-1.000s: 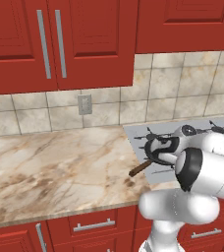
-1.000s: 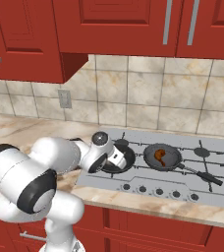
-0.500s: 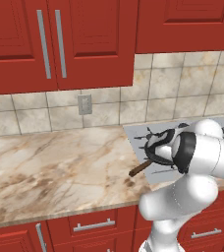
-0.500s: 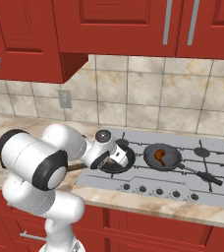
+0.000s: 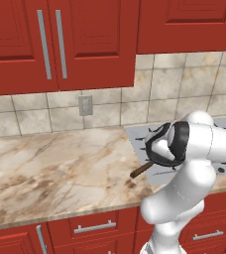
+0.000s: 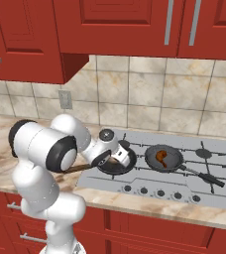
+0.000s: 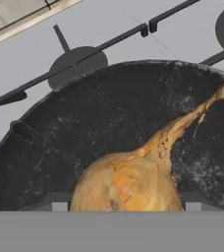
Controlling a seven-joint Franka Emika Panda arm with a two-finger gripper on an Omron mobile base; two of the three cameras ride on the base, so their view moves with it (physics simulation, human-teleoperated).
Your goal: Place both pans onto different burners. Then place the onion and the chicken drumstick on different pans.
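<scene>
1. Both pans sit on the cooktop point(image 6: 214, 149) over separate burners; the wider black pan point(image 6: 116, 162) with the brown wooden handle point(image 5: 141, 170) lies left of centre in the right base view, and the smaller dark-grey pan point(image 6: 163, 158) lies just right of it, its thin dark handle running toward the lower right.
2. The chicken drumstick point(image 6: 161, 157) already rests inside the smaller pan; I judge that part finished.
3. The onion point(image 7: 133, 182) fills the lower middle of the hand view, low over the floor of the wider pan; whether it touches the floor I cannot tell.
4. The gripper point(image 6: 111, 155) hangs over the wider pan at the centre of the right base view; its tips show on either side of the onion, but I cannot tell whether the fingers are clamped on the bulb or apart.
5. As I judge it, only letting go of the onion and pulling clear may remain; everything else looks done.
6. The onion is a rounded tan bulb with streaky, papery-looking skin, narrowing to a long dry curled tip toward the upper right of the hand view.
7. The wide pan's floor is matte black with pale speckling and a low curved wall; the drumstick is glossy reddish-brown.
8. The cooktop is flat and silver-grey under thin black grates; a round black burner cap point(image 7: 78, 61) sits at upper left of the hand view; the counter point(image 5: 55, 168) is veined beige marble.
</scene>
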